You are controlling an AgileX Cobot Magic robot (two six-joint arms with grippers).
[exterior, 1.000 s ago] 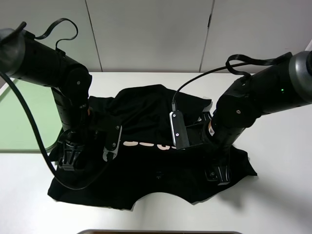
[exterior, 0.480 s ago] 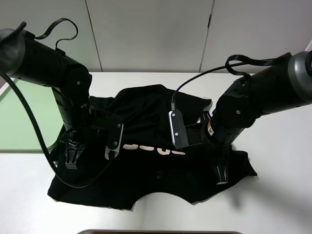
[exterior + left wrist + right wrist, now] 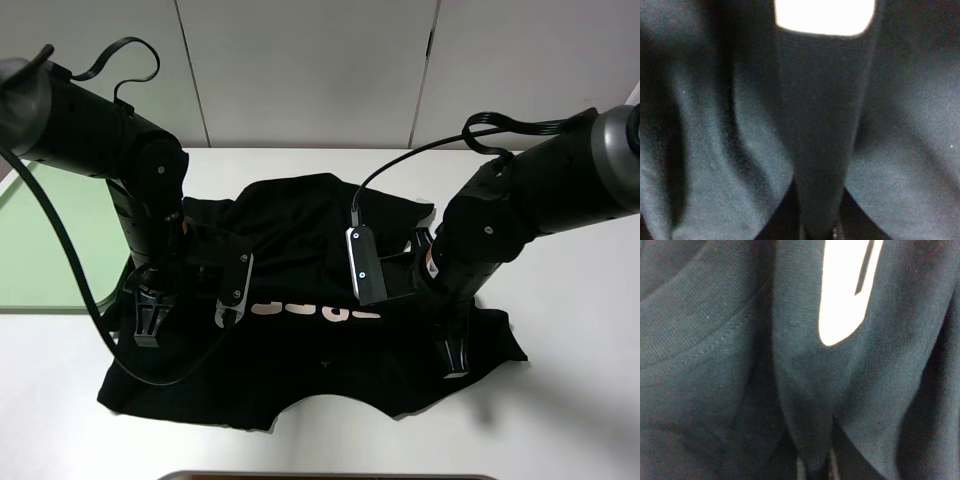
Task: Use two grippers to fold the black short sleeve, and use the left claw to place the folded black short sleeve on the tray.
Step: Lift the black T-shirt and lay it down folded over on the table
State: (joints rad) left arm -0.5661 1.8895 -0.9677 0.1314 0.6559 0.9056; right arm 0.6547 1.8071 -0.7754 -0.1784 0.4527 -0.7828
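One white table [image 3: 570, 400] holds your black short sleeve [image 3: 330, 370], spread across its middle with the white lettering up. The green tray [image 3: 30, 265] sits at the table's left edge. Your left gripper [image 3: 148, 325] and right gripper [image 3: 455, 358] each clamp a pinched ridge of its cloth.

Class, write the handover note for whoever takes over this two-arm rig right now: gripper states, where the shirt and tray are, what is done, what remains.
The left gripper is shut, pinching a ridge of the black cotton short-sleeve T-shirt near its left side.
The right gripper is shut on the same T-shirt near its right side.
The T-shirt lies rumpled on the white table, white lettering up.
The pale green rectangular plastic tray sits at the far left, without the shirt.
Done: both grips taken.
Left: fold, then the left gripper trays it.
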